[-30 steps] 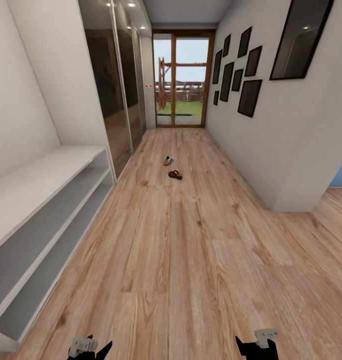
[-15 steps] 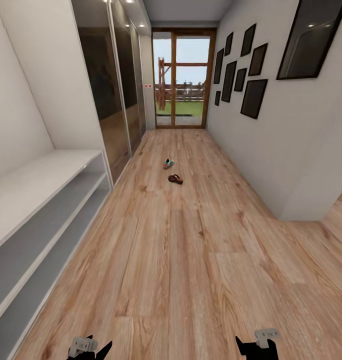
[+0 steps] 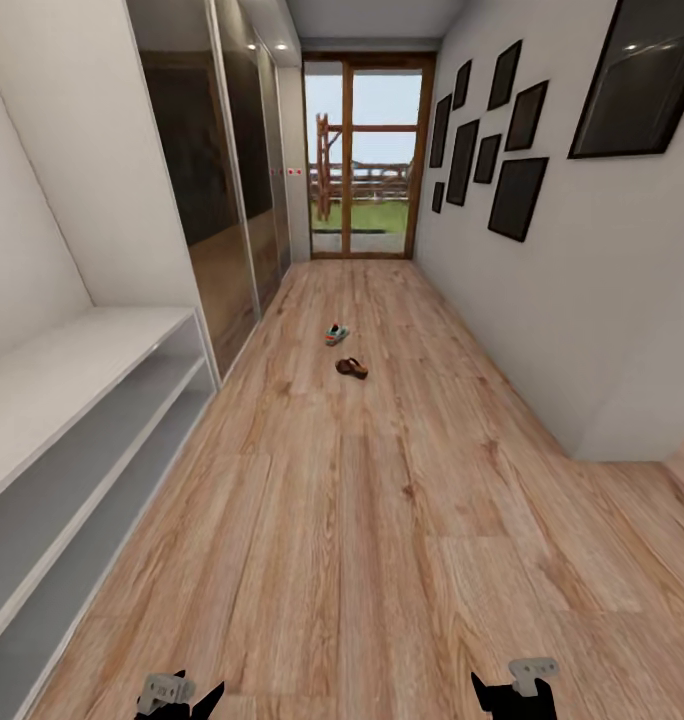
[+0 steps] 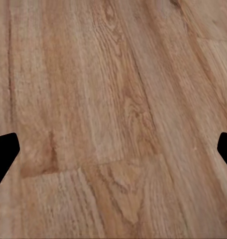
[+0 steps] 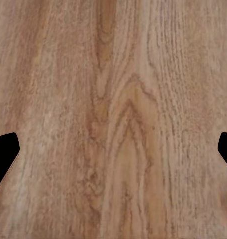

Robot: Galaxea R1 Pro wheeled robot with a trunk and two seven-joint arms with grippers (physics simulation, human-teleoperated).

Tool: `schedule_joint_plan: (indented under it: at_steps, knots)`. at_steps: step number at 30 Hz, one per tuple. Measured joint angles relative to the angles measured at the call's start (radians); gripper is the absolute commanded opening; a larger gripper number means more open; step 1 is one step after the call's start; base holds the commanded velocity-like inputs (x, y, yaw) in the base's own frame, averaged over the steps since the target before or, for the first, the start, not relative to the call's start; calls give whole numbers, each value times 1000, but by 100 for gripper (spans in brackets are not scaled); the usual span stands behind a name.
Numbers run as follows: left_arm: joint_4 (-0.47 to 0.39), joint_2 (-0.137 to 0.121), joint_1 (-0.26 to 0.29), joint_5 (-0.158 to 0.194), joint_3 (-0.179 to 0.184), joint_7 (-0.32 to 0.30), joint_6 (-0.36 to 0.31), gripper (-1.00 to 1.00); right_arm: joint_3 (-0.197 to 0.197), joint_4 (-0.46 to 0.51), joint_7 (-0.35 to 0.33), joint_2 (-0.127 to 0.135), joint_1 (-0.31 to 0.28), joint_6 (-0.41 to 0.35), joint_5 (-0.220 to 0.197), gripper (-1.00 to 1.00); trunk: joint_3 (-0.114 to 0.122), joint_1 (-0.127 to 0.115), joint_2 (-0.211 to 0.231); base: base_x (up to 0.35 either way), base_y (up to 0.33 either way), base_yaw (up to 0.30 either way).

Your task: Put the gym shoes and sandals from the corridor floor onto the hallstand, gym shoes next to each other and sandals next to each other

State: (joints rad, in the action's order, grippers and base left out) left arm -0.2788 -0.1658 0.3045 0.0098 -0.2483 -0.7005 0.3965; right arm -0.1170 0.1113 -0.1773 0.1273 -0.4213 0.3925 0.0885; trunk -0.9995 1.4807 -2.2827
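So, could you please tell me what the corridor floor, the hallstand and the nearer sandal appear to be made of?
The corridor floor looks like light brown wood or laminate planks: visible grain, knots and seams, matte sheen. The hallstand seems a painted or laminated board, smooth pale grey-white, with no grain. The sandal is dark brown, possibly leather, but too small to tell.

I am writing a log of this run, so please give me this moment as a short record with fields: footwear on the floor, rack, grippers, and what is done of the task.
gym shoe: one, on the corridor floor, far ahead down the hall
sandal: one, on the floor just nearer than the gym shoe, apart from it
hallstand: along the left wall, no footwear on the visible tiers
left gripper: open, nothing between its fingers, over bare floor
right gripper: open, nothing between its fingers, over bare floor
task state: nothing picked up yet
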Motion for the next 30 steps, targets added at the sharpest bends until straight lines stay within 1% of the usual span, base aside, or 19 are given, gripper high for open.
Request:
schedule_joint_plan:
  at_steps: [30]
  knots:
    - [0, 0, 0, 0, 0, 0, 0, 100, 0, 0, 0, 0, 0, 0, 0, 100, 0, 0, 0, 339, 0, 0]
